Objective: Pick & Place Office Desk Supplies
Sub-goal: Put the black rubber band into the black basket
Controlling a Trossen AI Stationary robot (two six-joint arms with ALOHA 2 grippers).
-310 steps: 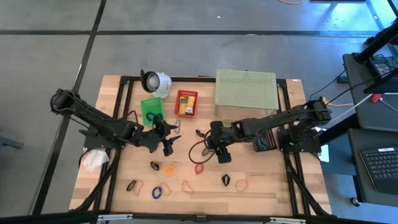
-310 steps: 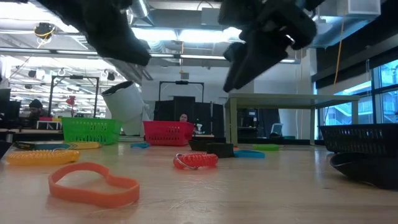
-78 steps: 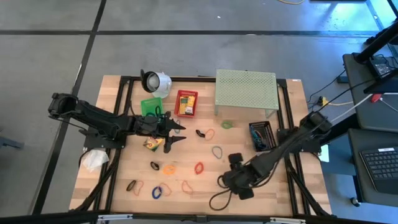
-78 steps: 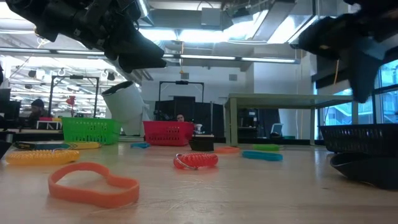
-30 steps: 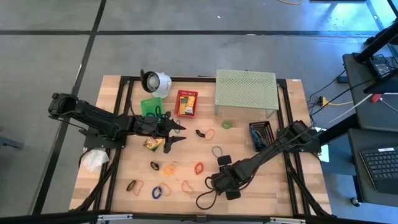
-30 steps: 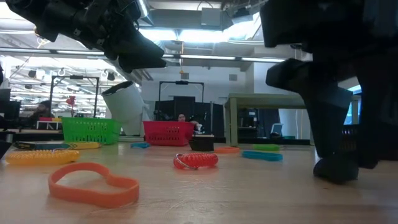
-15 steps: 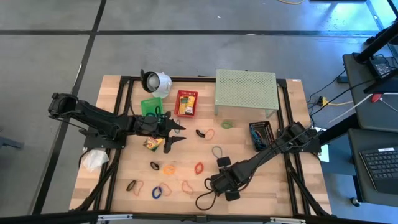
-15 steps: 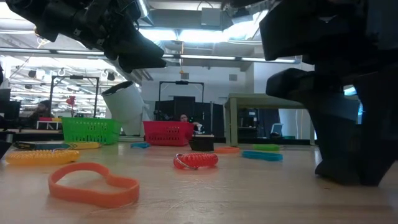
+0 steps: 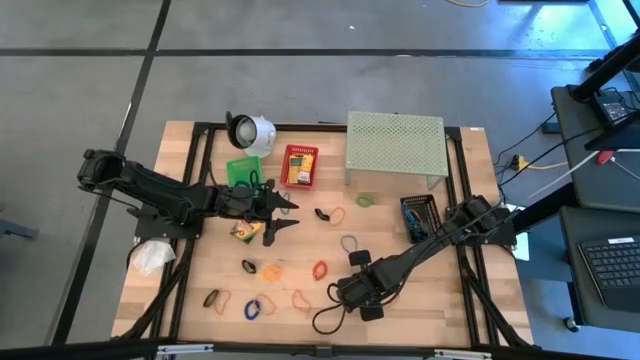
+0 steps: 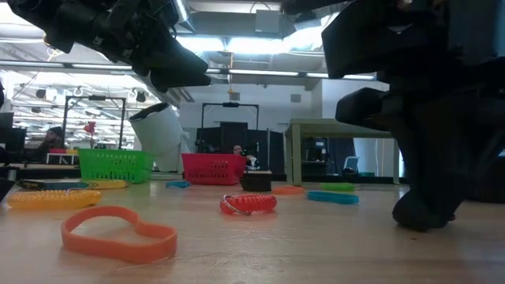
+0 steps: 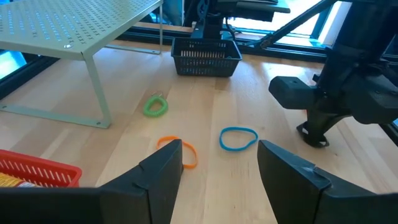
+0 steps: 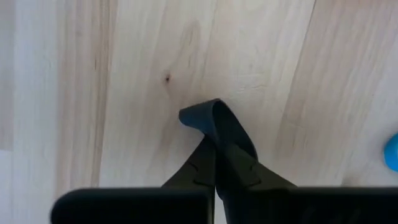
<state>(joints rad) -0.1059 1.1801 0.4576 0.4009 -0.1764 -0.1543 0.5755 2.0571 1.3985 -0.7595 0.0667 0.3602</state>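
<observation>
Pincer work at the near edge of the wooden table (image 9: 420,300): the right gripper (image 12: 214,146) is pressed down onto the boards, its jaws closed flat on a black rubber band (image 12: 214,121), whose loop bulges just ahead of the tips. A pick is judged to be in hand; a clean lift and a carry to a container are called for next. The left gripper (image 11: 217,171) is held spread and empty above the table's middle, with an orange band (image 11: 183,152) and a blue band (image 11: 238,138) lying just beyond it. More bands are scattered over the table, and a bright workshop with desks is seen behind.
</observation>
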